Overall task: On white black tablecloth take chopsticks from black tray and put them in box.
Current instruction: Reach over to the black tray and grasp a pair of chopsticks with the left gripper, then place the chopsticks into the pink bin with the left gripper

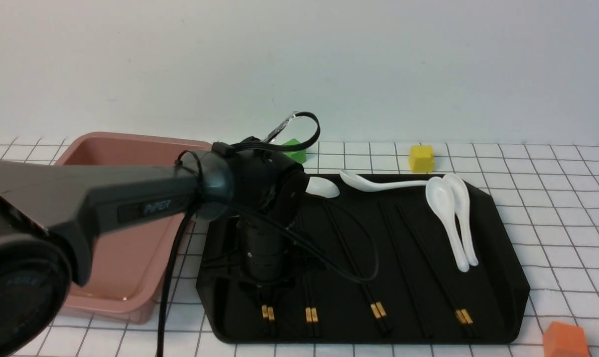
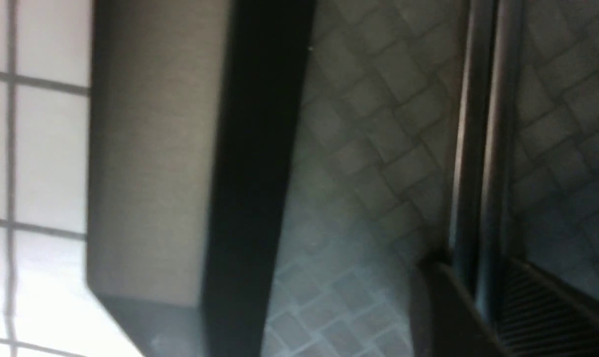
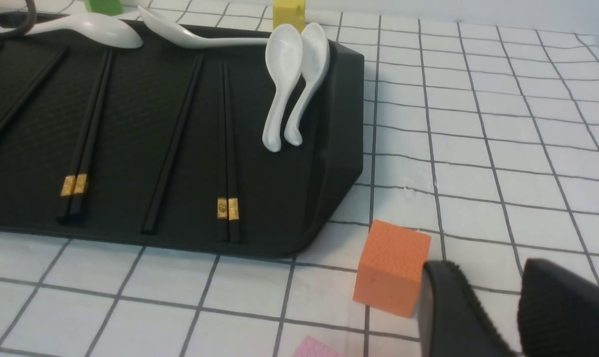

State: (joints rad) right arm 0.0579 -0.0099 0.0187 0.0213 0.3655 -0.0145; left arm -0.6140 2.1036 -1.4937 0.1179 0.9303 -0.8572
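Firstly, left fingers (image 2: 477, 302): dark, ridged, set low astride the leftmost pair of chopsticks (image 2: 485, 148), the gap narrow; whether they grip cannot be told. Pair: slim, straight, smooth with a dull sheen, side by side on the tray floor, gold bands at the near end.

Right fingers (image 3: 487, 307): dark, parted, nothing between them, over the cloth near the orange block.

Black tray (image 1: 349, 332): matte, broad, cut corners, raised sloping rim, floor patterned like basket weave. Contents, left to right: the pair at the fingers; a second pair; a third, slanting; a slender dark length without visible gold; a further gold-banded pair. White spoons (image 1: 445, 213), glossy, with rounded bowls: two together at the far right, one lying crosswise along the far edge, one beside it, partly hidden by the left arm.

Box (image 1: 126, 277): dusty pink, smooth, deep, rounded corners, rolled rim; left of the tray.

Tablecloth (image 1: 567, 218): white, thin black grid, creased, covering the desk.

Blocks: green cube (image 1: 295, 151) and yellow cube (image 1: 421, 158), beyond the tray; orange block (image 1: 565, 339), near right; pink piece (image 3: 316, 347), partly in view.

In the way: left arm (image 1: 145, 198), grey and black, with looping cable (image 1: 376, 248), crossing above box and tray and masking parts of both.
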